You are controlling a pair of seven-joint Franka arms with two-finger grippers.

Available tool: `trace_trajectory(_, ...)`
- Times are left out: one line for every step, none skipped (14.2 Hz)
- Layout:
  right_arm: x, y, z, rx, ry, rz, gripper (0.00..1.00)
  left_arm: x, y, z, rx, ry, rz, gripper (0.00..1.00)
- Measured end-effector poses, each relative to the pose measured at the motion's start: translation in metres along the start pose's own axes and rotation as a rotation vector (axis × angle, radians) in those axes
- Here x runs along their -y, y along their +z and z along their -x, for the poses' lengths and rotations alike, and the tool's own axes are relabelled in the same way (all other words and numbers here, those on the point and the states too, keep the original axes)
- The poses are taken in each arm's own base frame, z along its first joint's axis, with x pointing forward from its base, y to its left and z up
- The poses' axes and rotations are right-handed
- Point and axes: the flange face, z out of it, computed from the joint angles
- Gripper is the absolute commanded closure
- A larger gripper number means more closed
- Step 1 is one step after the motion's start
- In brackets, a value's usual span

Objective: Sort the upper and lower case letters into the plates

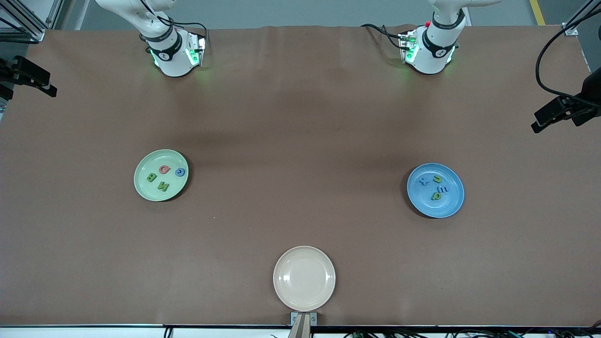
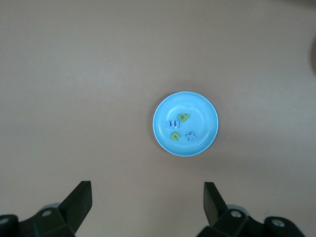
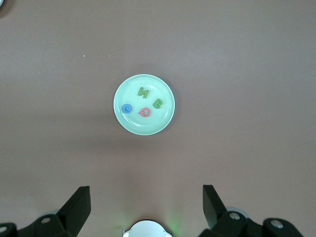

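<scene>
Two plates carry the letters on my brown table (image 1: 300, 117). My pale green plate (image 1: 161, 175) lies toward my right arm's end and holds four letters: a green N (image 1: 163, 186), a green B (image 1: 151, 177), a red letter (image 1: 164, 169) and a blue letter (image 1: 180, 172), these last two perhaps a Q and a C, though I read them poorly. My blue plate (image 1: 435, 190) lies toward my left arm's end and holds four small pieces: a blue cross-shaped one (image 1: 424, 181), a yellow-green one (image 1: 437, 178), a pale blue one (image 1: 444, 188) and a green one (image 1: 436, 196). A cream-beige plate (image 1: 304, 278) sits bare, nearer the front camera, between the two. My left gripper (image 2: 148, 207) hangs high over the blue plate, fingers spread wide, grasping nothing. My right gripper (image 3: 146, 207) hangs high over the green plate, likewise released and holding nothing
</scene>
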Motion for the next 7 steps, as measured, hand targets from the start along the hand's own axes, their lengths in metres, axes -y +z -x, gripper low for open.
trace_trajectory(-0.0002, 0.0, 0.0, 0.0, 0.0, 0.0, 0.0, -0.002, -0.0006, 0.0015, 0.005, 0.025, -0.001, 0.0)
trace_trajectory(-0.0002, 0.0, 0.0, 0.0, 0.0, 0.0, 0.0, -0.0036, -0.0006, 0.0026, 0.01, 0.04, -0.001, 0.0)
trace_trajectory(-0.0002, 0.0, 0.0, 0.0, 0.0, -0.001, 0.0, -0.0044, -0.0005, 0.003, 0.012, 0.043, -0.001, 0.0)
trace_trajectory(0.0, 0.0, 0.0, 0.0, 0.0, -0.001, 0.0, -0.005, -0.0004, 0.0031, 0.013, 0.044, -0.001, 0.0)
trace_trajectory(0.0002, 0.0, 0.0, 0.0, 0.0, -0.002, 0.0, -0.0057, -0.0004, 0.0033, 0.014, 0.046, -0.001, 0.0)
trace_trajectory(0.0004, 0.0, 0.0, 0.0, -0.001, -0.002, 0.0, -0.0061, -0.0003, 0.0034, 0.014, 0.046, -0.001, 0.0)
trace_trajectory(0.0004, 0.0, 0.0, 0.0, -0.001, -0.002, 0.0, -0.0058, -0.0003, 0.0034, 0.014, 0.046, -0.001, 0.0)
